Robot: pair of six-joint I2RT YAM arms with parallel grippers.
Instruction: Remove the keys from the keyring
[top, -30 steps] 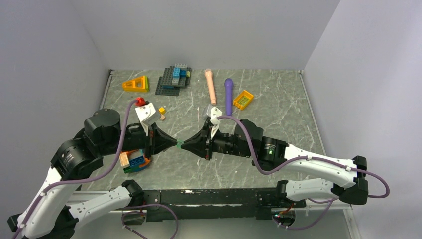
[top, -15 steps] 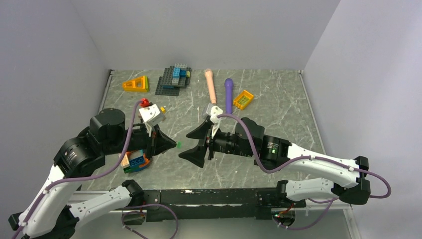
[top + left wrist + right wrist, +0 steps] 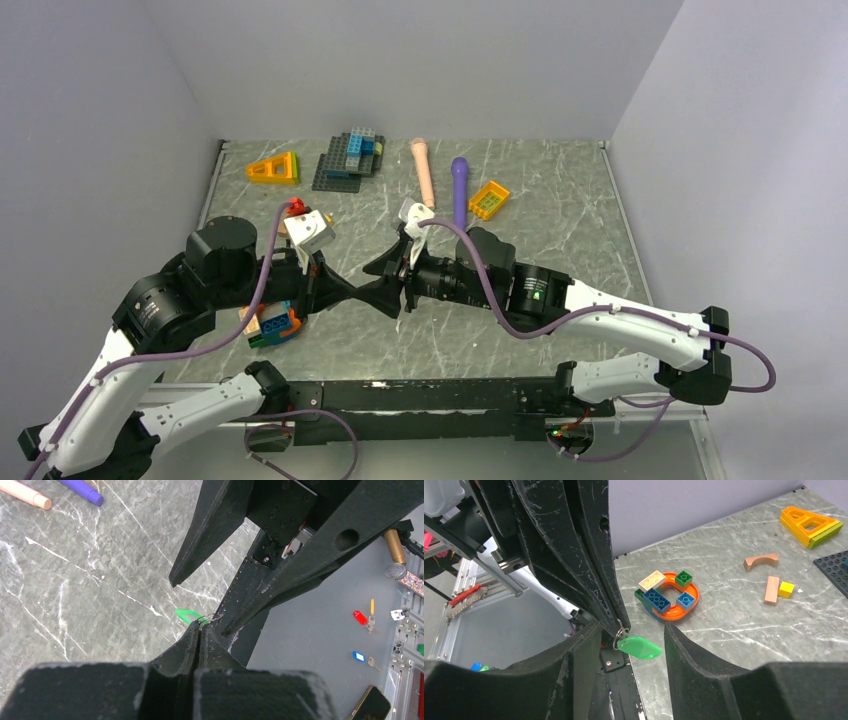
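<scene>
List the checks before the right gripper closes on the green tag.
1. Hold: left gripper shut on ring: ok.
2. Opening: right gripper open: ok.
3. Aim: tag hangs between its jaws: ok.
4. Keys on ring: cannot tell; only the tag shows.
5. Clearance: blocks apart from both grippers: ok.

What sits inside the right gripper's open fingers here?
A green tag on a small keyring, pinched by the shut left gripper. That grip hides part of the ring, so what else hangs on it is unclear.
</scene>
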